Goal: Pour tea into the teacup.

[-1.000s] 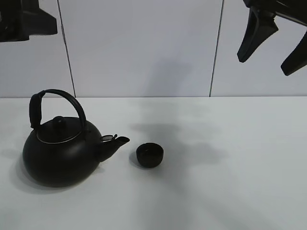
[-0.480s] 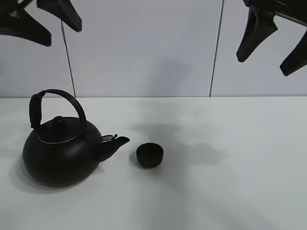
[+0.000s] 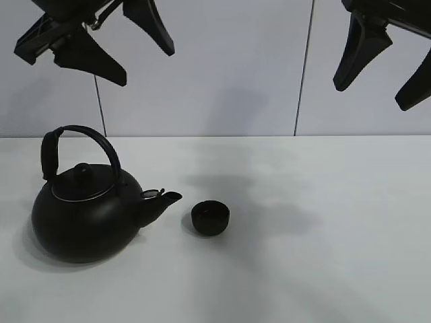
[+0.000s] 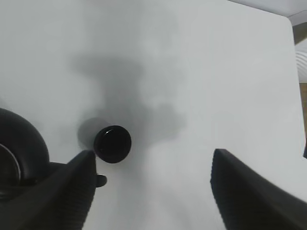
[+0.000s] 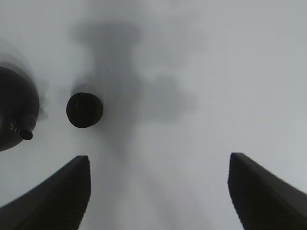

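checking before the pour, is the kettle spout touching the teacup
Apart. The exterior high view shows bare white table between the kettle spout and the teacup.

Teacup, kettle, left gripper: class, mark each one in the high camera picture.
teacup [image 3: 210,218]: exterior high view, on its dark inside.
kettle [image 3: 84,225]: exterior high view, on its round belly.
left gripper [image 3: 147,63]: exterior high view, between its open fingertips.

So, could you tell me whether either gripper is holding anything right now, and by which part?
Nothing is held. The left gripper and right gripper hang open above the table; the kettle and teacup stand untouched.
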Robot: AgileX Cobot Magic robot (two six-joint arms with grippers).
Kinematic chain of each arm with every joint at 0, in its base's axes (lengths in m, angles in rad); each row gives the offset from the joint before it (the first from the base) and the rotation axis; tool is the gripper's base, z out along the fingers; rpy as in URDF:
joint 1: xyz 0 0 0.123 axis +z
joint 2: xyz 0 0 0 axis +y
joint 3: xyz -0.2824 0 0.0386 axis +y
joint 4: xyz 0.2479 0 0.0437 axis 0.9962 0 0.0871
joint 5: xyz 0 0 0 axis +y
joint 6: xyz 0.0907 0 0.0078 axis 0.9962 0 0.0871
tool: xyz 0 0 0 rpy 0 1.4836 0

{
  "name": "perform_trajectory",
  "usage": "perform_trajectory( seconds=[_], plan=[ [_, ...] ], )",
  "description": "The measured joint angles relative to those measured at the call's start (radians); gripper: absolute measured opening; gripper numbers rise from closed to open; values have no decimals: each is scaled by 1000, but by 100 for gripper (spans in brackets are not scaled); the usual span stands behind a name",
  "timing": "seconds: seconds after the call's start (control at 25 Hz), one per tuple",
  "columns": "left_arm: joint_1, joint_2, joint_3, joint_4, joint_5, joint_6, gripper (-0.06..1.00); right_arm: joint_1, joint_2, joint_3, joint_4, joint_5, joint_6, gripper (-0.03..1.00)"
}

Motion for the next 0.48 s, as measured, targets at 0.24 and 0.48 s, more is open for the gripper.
perform_trajectory(
  seconds=[0.24, 0.48],
  plan=[
    [0, 5, -1, -42, 1, 32, 53, 0, 0, 0, 0, 0, 0, 55],
    [0, 5, -1, -44, 1, 32, 53, 0, 0, 0, 0, 0, 0, 55]
  ],
)
